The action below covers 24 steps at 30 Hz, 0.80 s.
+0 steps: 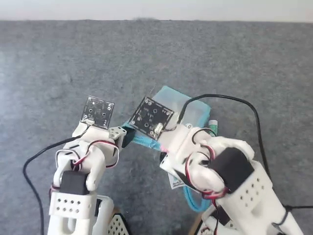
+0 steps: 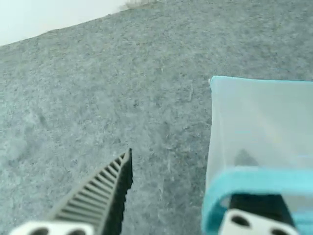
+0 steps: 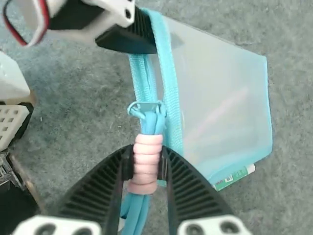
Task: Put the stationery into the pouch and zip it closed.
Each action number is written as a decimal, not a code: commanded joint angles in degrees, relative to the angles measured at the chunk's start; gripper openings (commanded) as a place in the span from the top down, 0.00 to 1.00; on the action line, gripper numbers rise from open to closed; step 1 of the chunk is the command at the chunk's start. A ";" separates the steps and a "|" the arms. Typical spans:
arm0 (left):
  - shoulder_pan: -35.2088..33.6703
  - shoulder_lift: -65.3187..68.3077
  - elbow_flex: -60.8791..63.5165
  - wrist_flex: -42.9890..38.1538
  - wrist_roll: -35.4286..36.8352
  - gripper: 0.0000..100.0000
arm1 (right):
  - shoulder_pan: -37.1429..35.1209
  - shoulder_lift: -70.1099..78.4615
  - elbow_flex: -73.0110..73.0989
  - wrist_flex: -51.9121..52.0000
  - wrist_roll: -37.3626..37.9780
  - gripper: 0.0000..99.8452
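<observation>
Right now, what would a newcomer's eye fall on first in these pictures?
First, the right gripper, shut on the pink ribbed bead of the teal zipper cord at the pouch's zip edge. Next, the translucent teal-trimmed pouch itself, its zip edge held up over the grey felt table between the two arms, with a green-and-white item showing at one corner. The left gripper stands open, one finger at the far end of the zip edge.

Grey felt tabletop (image 1: 73, 58) runs back to a pale wall (image 1: 156, 9) along its far edge.
</observation>
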<state>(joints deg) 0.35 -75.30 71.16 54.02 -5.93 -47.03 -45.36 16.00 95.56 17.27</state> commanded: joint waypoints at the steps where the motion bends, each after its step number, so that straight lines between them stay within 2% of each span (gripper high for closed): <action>1: 0.09 -0.62 -0.04 -2.02 -1.05 0.70 | -0.57 -2.33 -1.85 0.57 1.93 0.99; 9: -0.44 -1.05 0.31 -3.43 0.70 0.99 | -0.40 -2.24 -1.49 0.22 2.20 0.99; 13: -1.23 -1.05 1.10 -4.04 4.22 0.99 | 0.04 -2.24 -1.41 -0.04 2.20 0.99; 19: -11.43 -0.62 2.95 -9.67 7.82 0.99 | 7.43 -1.89 -1.41 -1.89 2.37 0.99; 24: -11.96 -0.62 5.49 -11.52 7.38 0.99 | 11.21 2.86 -1.41 -2.24 3.52 0.99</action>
<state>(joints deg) -10.37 -75.12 76.97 45.05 0.48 -37.63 -45.10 15.91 94.15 19.56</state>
